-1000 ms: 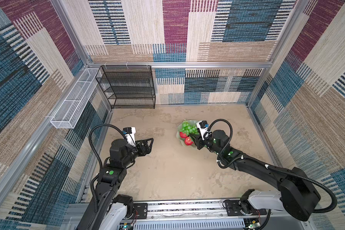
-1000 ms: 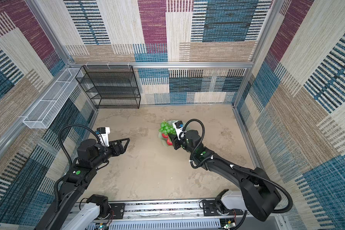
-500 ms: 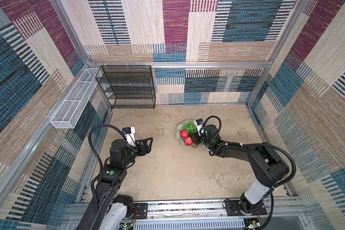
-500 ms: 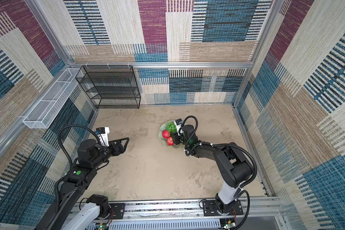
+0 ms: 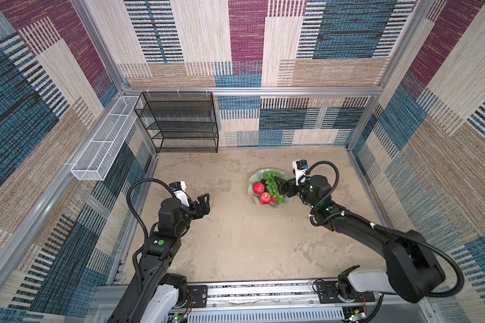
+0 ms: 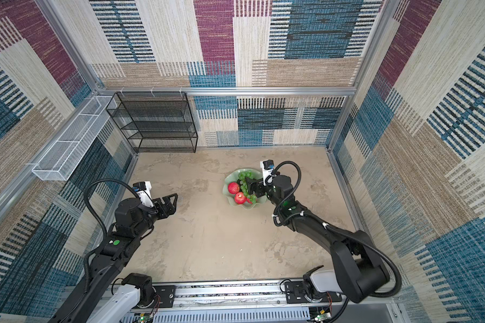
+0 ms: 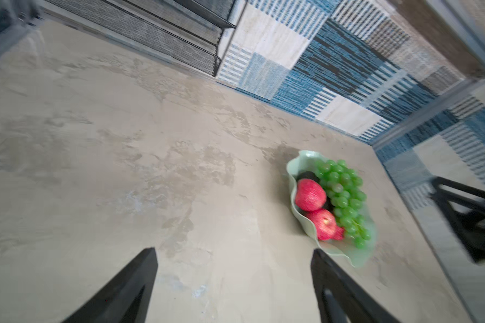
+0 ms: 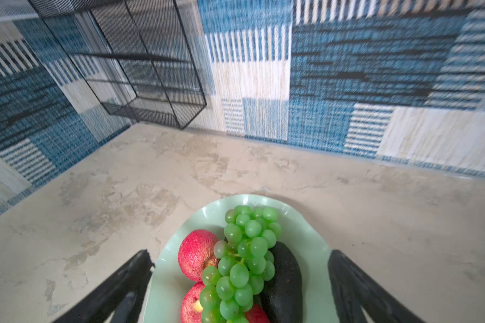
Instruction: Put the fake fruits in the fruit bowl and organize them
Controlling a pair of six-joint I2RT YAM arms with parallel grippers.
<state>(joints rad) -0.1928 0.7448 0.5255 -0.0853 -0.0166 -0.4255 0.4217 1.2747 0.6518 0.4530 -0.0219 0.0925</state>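
Two pairs of jaws gape: our right gripper (image 8: 241,256), shut a second ago, lets go over the bowl (image 8: 207,208); left gripper (image 5: 204,202) draws back, empty. Fruits (image 8: 247,251) seem home.

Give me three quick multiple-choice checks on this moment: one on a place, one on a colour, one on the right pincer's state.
1. Where does the bunch of green grapes lie?
A) in the mint-green fruit bowl
B) on the black wire rack
C) on the table

2. What colour is the avocado beside the grapes?
A) yellow
B) orange
C) blackish

3. How does the right pincer stand?
A) shut on an apple
B) open, holding nothing
C) shut on the grapes

Answers:
1 A: the grapes rest among the other fruit inside the bowl's scalloped rim.
2 C: its rough skin shows dark in the right wrist view.
3 B: its fingers stand wide apart on either side of the fruit, gripping none.
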